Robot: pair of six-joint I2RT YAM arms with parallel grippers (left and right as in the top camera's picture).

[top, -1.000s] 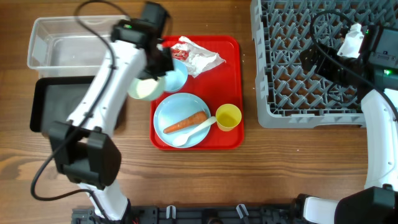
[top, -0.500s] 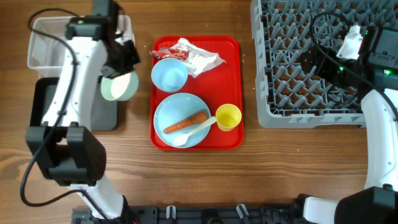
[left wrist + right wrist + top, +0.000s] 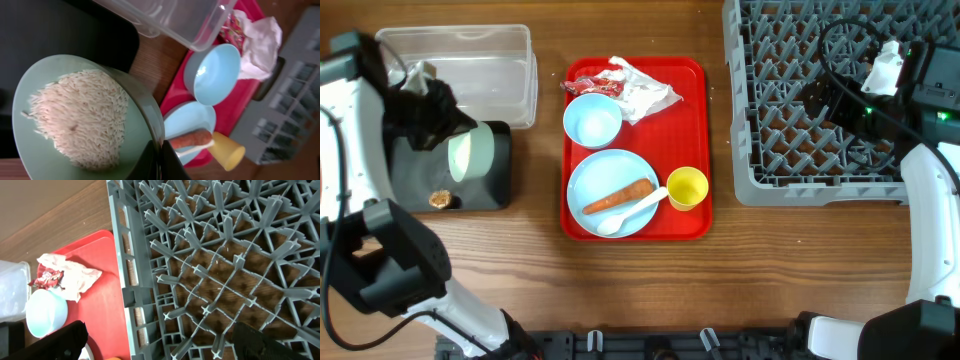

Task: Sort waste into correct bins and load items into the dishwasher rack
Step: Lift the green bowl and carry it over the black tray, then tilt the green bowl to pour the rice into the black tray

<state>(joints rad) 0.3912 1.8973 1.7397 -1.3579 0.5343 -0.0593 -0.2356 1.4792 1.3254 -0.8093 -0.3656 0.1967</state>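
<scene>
The left hand (image 3: 161, 160) is clamping the rim of the mint green bowl (image 3: 468, 156). It is tipping the bowl sideways over the black tray (image 3: 485, 185) by the bench's left edge, probably so the rice (image 3: 80, 117) can slide out. The right hand (image 3: 160, 340) is hanging spread apart over the dishwasher rack (image 3: 210, 270).
</scene>
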